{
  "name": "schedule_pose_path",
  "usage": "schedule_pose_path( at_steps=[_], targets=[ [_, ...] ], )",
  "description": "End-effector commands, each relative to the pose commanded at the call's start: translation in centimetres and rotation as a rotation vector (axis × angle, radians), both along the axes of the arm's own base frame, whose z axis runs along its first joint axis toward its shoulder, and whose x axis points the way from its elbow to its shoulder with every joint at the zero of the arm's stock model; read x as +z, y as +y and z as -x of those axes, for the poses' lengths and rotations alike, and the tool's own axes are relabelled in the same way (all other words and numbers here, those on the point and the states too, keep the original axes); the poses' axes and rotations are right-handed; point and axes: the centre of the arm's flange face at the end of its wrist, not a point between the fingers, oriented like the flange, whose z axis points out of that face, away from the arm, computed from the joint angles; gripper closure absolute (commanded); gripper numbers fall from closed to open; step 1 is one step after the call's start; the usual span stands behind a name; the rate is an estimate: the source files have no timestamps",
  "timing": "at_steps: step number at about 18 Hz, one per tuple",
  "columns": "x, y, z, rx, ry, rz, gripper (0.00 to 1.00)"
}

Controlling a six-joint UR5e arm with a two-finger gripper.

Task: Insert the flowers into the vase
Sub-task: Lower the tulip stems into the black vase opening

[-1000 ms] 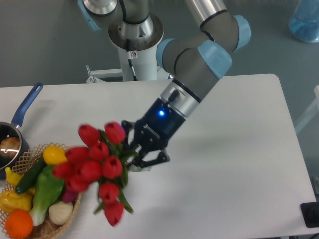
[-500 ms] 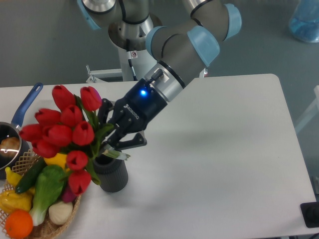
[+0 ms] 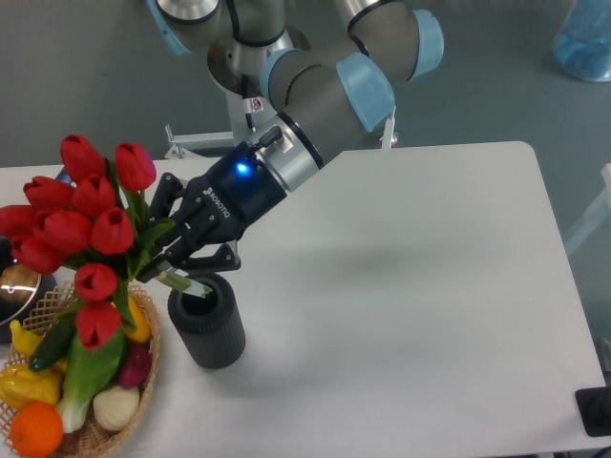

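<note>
Camera: gripper (image 3: 181, 256) pinches the flowers (image 3: 80, 225), stem ends at the vase (image 3: 207, 326) mouth.

A white table (image 3: 430, 286) with rounded corners fills most of the frame, set against a grey floor. At the lower left of the frame a wicker basket (image 3: 143, 377) sits on the table, holding an orange (image 3: 36, 427) at its bottom edge, a yellow pepper (image 3: 24, 384), a dark green cucumber (image 3: 55, 334), a pale green leafy vegetable (image 3: 91, 377), a white bulb like garlic (image 3: 115, 408) and a purple piece (image 3: 136, 365). Just above the basket, at the left edge, the rim of a saucepan (image 3: 11, 286) shows with something pale inside. In the upper right corner stands a translucent blue plastic container (image 3: 582, 38). A black object (image 3: 594, 412) sits at the lower right edge.
</note>
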Motion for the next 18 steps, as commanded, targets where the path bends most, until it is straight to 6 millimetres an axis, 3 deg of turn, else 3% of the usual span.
schedule_pose_path(
  at_steps=[7, 18],
  targets=[
    [-2.2, -1.1, 1.0, 0.023, -0.040, 0.026, 0.83],
    [-3.2, -0.8, 1.3, 0.018, -0.046, 0.030, 0.83]
  ],
)
